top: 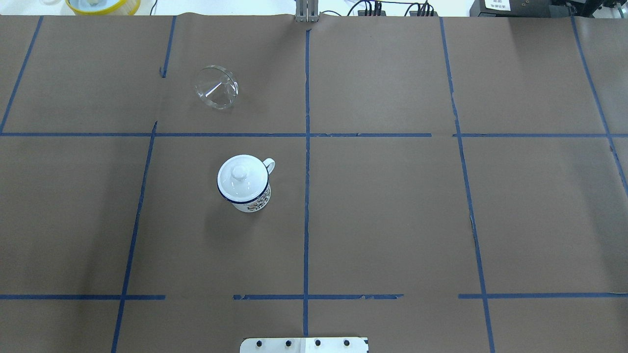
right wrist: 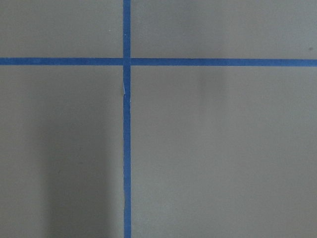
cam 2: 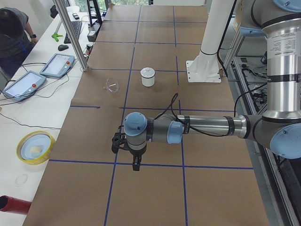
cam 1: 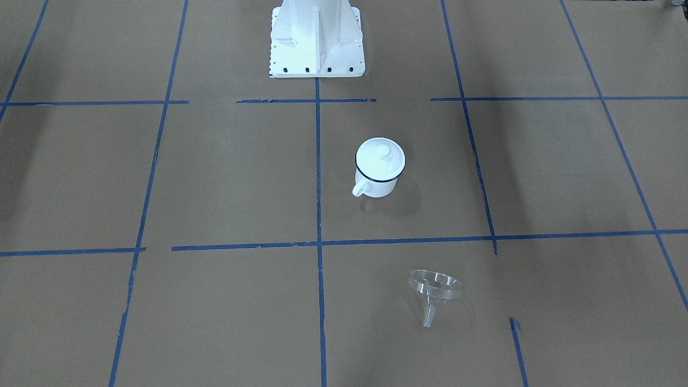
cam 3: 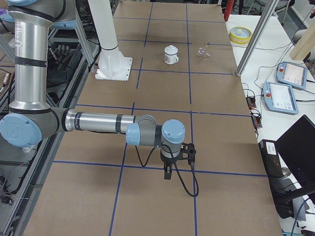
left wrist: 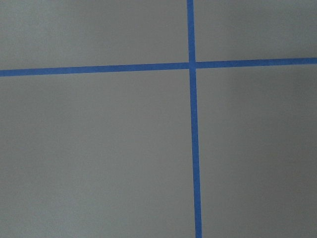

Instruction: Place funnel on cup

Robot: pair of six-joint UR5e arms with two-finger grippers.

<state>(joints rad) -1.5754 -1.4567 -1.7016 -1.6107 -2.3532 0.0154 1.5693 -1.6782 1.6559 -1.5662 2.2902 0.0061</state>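
The cup (cam 1: pixel 378 184) is a white enamel mug with a dark blue rim, standing upright near the table's middle, also seen from overhead (top: pixel 253 200). A flat white lid with a knob (cam 1: pixel 380 157) sits on it. The clear funnel (cam 1: pixel 434 289) lies tilted on its side on the paper, apart from the cup, toward the operators' side (top: pixel 216 88). My left gripper (cam 2: pixel 136 163) and right gripper (cam 3: pixel 167 173) hang over bare paper at opposite table ends, far from both. They show only in the side views; I cannot tell if they are open or shut.
The white robot pedestal (cam 1: pixel 317 40) stands behind the cup. A yellow bowl (cam 2: pixel 35 147) and two teach pendants (cam 2: pixel 56 65) lie on the side bench, where an operator (cam 2: pixel 13 33) sits. Blue tape lines grid the brown paper.
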